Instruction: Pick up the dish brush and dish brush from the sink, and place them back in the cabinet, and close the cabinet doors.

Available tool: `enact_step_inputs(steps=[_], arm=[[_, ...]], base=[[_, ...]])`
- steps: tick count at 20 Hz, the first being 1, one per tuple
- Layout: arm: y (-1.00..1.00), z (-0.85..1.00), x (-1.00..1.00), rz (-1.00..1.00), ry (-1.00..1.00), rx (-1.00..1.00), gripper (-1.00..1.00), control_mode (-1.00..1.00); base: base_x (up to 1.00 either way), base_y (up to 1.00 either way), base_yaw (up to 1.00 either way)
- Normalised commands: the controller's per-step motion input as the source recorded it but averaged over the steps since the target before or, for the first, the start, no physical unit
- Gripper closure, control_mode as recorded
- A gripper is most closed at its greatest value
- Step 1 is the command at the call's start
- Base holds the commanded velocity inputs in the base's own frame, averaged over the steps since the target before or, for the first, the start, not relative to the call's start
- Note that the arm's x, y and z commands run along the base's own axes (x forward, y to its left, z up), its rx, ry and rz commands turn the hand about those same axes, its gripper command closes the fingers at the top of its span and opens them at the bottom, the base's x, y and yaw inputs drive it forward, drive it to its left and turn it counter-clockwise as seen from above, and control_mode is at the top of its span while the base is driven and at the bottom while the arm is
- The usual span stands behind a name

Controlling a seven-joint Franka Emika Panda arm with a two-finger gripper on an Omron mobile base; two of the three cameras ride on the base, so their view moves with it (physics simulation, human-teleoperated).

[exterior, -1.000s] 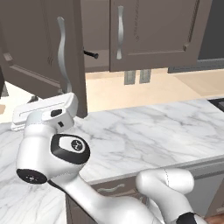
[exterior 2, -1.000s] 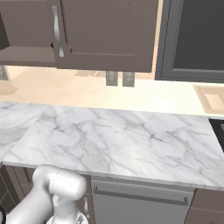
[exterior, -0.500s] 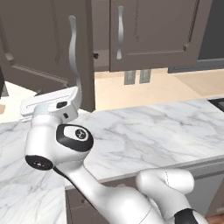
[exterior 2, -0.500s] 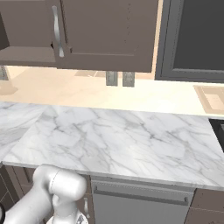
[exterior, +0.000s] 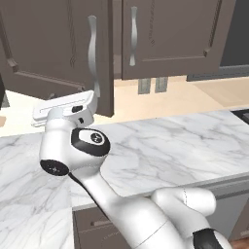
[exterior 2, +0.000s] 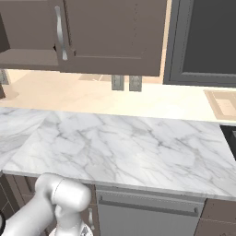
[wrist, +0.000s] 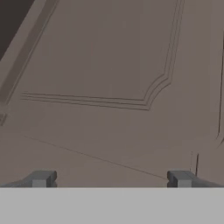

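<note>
The cabinet's left door stands partly swung out, its wavy silver handle close to the shut right door. My white hand is raised just in front of the left door's lower edge. In the hand view my gripper is open with nothing between its fingertips, and the door's framed panel lies right ahead of them. The right door's handle also shows in the right base view. Both dish brushes and the sink are out of view.
A marble counter runs in front of me, with a cream back counter and two wall outlets behind it. A dark-panelled cabinet hangs at the right. Drawer fronts sit below the counter edge.
The left door and its handle have swung rightward toward the right door. My hand and upper arm have risen and moved right along with it. The gripper stays open.
</note>
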Motion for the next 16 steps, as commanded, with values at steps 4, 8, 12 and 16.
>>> enact_step_inputs(steps=[4,8,12,16], arm=[[-0.23,0.00,0.39,0.00,-0.01,0.02,-1.00,-1.00],[-0.20,0.00,0.43,0.00,-0.01,0.01,-1.00,-1.00],[-0.08,0.00,0.44,0.00,-0.02,0.00,-1.00,-1.00],[-0.03,0.00,0.48,0.00,-0.04,0.00,-1.00,-1.00]], base=[[0.00,0.00,0.00],[0.00,0.00,0.00],[0.00,0.00,0.00],[0.00,0.00,0.00]])
